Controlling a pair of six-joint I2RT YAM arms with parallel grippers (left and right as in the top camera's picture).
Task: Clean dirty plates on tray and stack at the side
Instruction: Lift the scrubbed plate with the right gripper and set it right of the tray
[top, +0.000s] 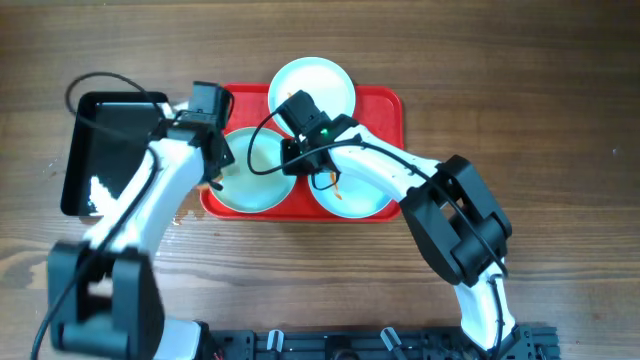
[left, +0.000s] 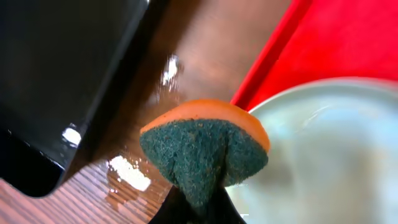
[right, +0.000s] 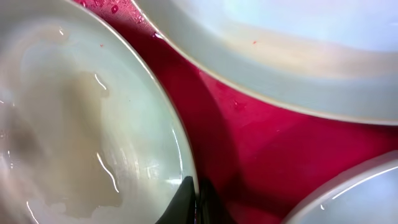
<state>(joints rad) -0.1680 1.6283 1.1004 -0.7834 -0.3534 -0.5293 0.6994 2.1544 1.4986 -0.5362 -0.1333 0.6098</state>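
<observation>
Mid-tabletop, nearer far edge: red tray (top: 385, 110) carrying 3 plates (top: 312, 85), none stacked yet. Clamped in left gripper (left: 198, 202): sponge (left: 205, 146), green scouring face in the air, clear of rim of wet plate (top: 255, 190). Opposite rim pinched by right gripper (right: 194, 202), probably steadying it.

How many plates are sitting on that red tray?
3. All are on the red tray: a far plate in the middle, a near-left plate and a near-right plate partly under the right arm. No others show.
</observation>
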